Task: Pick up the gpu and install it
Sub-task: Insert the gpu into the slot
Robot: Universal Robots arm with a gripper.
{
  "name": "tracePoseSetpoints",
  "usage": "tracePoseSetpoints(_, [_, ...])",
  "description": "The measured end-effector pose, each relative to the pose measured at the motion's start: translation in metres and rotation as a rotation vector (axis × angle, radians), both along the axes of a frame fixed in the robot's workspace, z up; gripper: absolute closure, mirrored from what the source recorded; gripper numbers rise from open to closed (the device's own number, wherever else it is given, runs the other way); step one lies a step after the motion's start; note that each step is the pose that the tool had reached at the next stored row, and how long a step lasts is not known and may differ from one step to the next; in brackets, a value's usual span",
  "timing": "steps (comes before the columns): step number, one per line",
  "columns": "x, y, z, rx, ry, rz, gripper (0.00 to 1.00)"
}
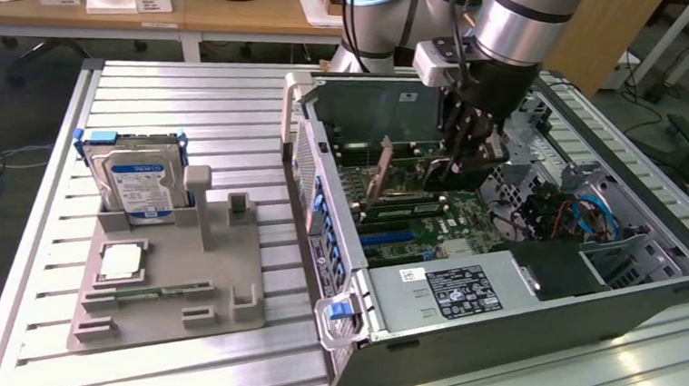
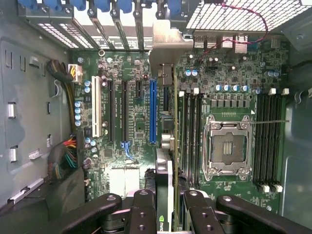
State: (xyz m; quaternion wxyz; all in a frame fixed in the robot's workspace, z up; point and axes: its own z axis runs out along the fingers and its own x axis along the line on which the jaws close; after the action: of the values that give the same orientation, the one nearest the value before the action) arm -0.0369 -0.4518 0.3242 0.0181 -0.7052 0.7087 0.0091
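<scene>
**Item 1.** Slotted metal table (image 1: 180,109). It carries everything listed below.

**Item 2.** Computer case (image 1: 629,295). It lies on its side with the side panel off and the inside open to above. It sits toward the exterior view's right.

**Item 3.** My arm (image 1: 520,23). It reaches straight down into the open case.

**Item 4.** Grey fixture tray (image 1: 166,317). It sits on the table beside the case, toward the exterior view's left.

**Item 5.** Motherboard (image 2: 131,73). It is green and lies flat on the floor of the case.

**Item 6.** Hard drive (image 1: 139,183). It is silver with a blue-white label and stands upright in the far end of the tray, well apart from me.

**Item 7.** The gpu (image 2: 165,180). It is inside the case, on edge over the motherboard. In the wrist view it runs just beside the long blue slot (image 2: 153,112), between that slot and the memory slots. Its silver bracket end is toward the case wall with the blue clips. I cannot tell whether its lower edge touches the board.

**Item 8.** My gripper (image 2: 169,202). The black fingers (image 2: 143,209) are clamped on the gpu, one on each face of the card.

**Item 9.** Processor socket (image 2: 227,146). It has a metal frame and sits past the memory slots, on the far side from the blue slot.

**Item 10.** Square silver chip (image 1: 121,264). It lies flat in the tray.

**Item 11.** Narrow green memory stick (image 1: 149,296). It lies flat in the tray near the chip.
</scene>
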Motion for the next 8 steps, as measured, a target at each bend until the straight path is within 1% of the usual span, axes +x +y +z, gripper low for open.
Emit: tracePoseSetpoints(8, [-0.0028,0.0,-0.0001,0.0001,0.0,0.0,0.73])
